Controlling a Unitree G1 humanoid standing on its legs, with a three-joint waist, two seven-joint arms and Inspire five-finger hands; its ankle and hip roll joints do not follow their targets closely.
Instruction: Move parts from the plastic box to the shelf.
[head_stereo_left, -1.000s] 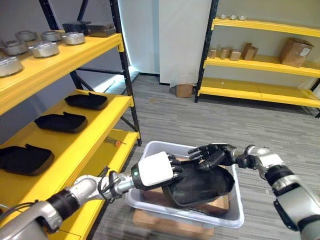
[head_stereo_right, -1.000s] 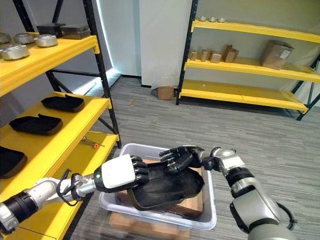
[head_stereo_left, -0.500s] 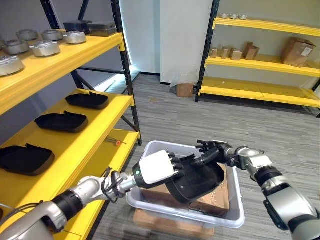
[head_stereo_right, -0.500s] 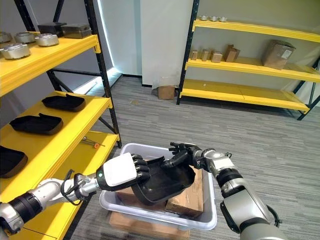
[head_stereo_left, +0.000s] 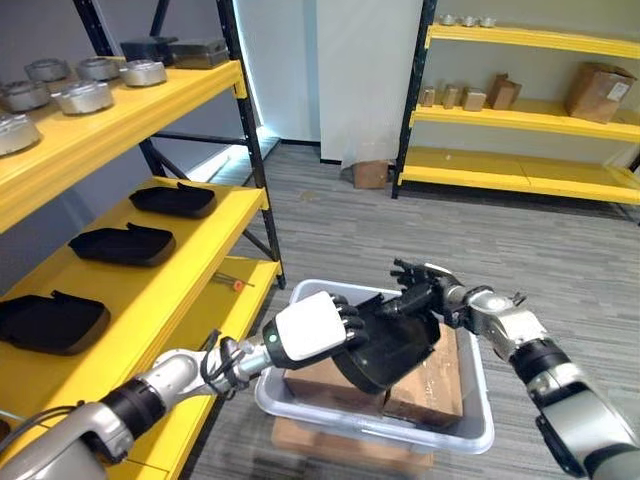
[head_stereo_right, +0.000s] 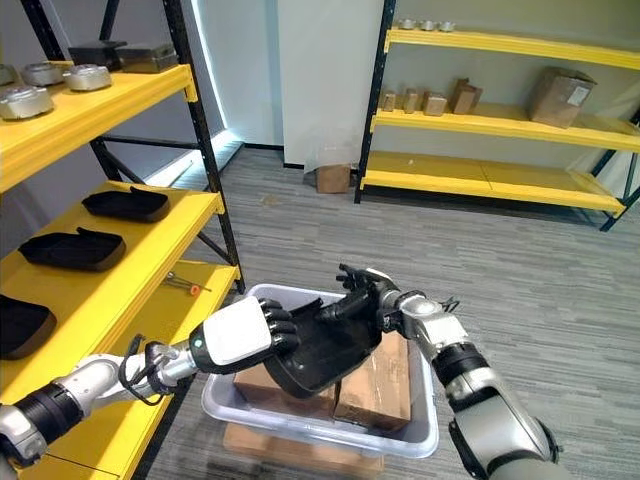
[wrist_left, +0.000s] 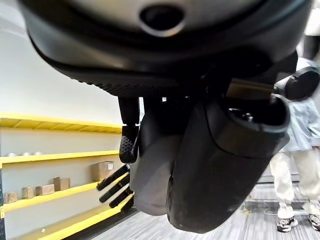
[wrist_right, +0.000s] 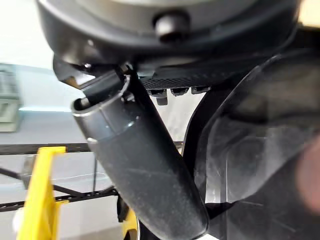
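A black moulded plastic part (head_stereo_left: 388, 345) is held tilted over the grey plastic box (head_stereo_left: 477, 390). My left hand (head_stereo_left: 312, 326), with its white cover, has its fingers curled round the part's left edge. My right hand (head_stereo_left: 428, 290) is open at the part's upper right rim. In the left wrist view the part (wrist_left: 155, 170) lies against the thumb (wrist_left: 225, 165). In the right wrist view the part (wrist_right: 250, 150) sits beside the thumb (wrist_right: 145, 165). The yellow shelf (head_stereo_left: 130, 290) stands to my left.
Three similar black parts (head_stereo_left: 122, 244) lie on the shelf's middle level, and metal castings (head_stereo_left: 85, 95) on its top level. Cardboard packs (head_stereo_left: 425, 385) fill the box bottom. A small tool (head_stereo_left: 232, 283) lies on the lower level. Far shelving (head_stereo_left: 520, 120) holds cartons. A person's legs (wrist_left: 295, 190) stand nearby.
Both hands have tipped the black part more upright, shifting it slightly left. The right hand followed its rim.
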